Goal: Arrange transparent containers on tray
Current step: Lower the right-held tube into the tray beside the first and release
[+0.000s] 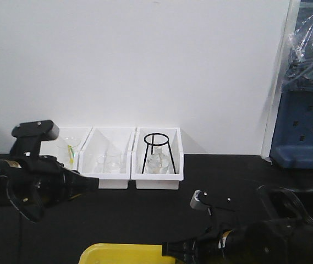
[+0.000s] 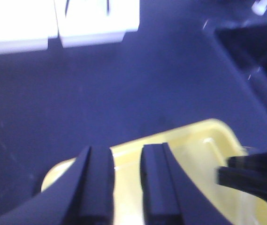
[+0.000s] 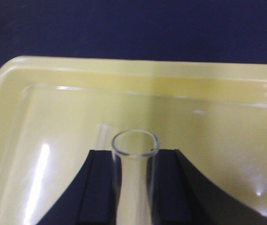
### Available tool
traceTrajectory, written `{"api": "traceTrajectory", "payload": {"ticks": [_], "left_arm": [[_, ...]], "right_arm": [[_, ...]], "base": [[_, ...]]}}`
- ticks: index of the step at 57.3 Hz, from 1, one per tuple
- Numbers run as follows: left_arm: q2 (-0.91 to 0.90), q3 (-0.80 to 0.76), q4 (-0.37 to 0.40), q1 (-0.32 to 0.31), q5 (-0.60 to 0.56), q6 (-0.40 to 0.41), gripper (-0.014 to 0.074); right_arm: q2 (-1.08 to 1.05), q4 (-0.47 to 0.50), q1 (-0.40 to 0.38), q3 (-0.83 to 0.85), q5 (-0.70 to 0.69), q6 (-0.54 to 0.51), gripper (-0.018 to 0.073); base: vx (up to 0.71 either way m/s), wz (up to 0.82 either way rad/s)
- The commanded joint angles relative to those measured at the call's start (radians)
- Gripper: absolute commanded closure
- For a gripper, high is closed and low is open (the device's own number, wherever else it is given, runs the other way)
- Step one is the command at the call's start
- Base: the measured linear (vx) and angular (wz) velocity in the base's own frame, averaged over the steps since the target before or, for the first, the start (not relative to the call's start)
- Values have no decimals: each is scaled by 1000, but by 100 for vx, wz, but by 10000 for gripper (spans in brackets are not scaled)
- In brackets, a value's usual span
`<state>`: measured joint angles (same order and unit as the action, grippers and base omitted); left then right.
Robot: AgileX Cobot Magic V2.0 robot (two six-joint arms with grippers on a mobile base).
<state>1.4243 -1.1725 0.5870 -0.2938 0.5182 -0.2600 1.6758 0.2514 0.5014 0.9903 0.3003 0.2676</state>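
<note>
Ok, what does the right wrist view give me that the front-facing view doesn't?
Only the right wrist view shows the test tube between the right gripper fingers, open end over the tray floor. Only the front-facing view shows the three white bins, the black tripod stand and the left gripper. Both show the yellow tray.

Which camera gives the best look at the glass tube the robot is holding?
The right wrist view: the test tube fills the centre, open rim clear, between the right gripper fingers over the yellow tray. The other two views don't show it.
</note>
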Motion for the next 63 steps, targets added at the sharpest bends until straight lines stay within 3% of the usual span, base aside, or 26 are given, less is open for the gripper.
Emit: {"api": "traceTrajectory", "payload": {"ticks": [1, 12, 30, 35, 54, 63], "left_arm": [[-73, -31, 22, -6, -69, -5, 372], [-108, -31, 17, -6, -79, -5, 424], [-109, -31, 24, -6, -70, -5, 423], [-110, -31, 25, -6, -68, -2, 423], [-111, -31, 25, -6, -43, 3, 423], [-112, -31, 25, -6, -42, 3, 423]], "right_arm": [[19, 10, -47, 76, 6, 15, 571], [99, 8, -87, 97, 40, 16, 571], [150, 10, -87, 97, 20, 16, 535], [150, 8, -87, 95, 8, 16, 483], [150, 10, -87, 95, -6, 16, 152], [150, 10, -87, 95, -4, 16, 77]], "base": [[0, 0], [0, 0], [0, 0], [0, 0], [0, 0], [0, 0]]}}
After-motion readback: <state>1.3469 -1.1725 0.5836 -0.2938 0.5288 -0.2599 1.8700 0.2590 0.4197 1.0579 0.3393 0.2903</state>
